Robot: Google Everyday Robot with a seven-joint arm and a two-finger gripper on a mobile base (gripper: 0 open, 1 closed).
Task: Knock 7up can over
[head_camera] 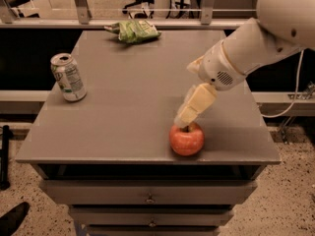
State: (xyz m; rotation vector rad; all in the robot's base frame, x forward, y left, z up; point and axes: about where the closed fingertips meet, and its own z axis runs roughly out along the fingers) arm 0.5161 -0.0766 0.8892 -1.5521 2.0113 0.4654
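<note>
- One green-and-white aluminium 7up can stands upright by the worktop's left edge; judged light, stiff, slick: push high on its side.
- Cream gripper near front edge, just over round red apple; open.
</note>
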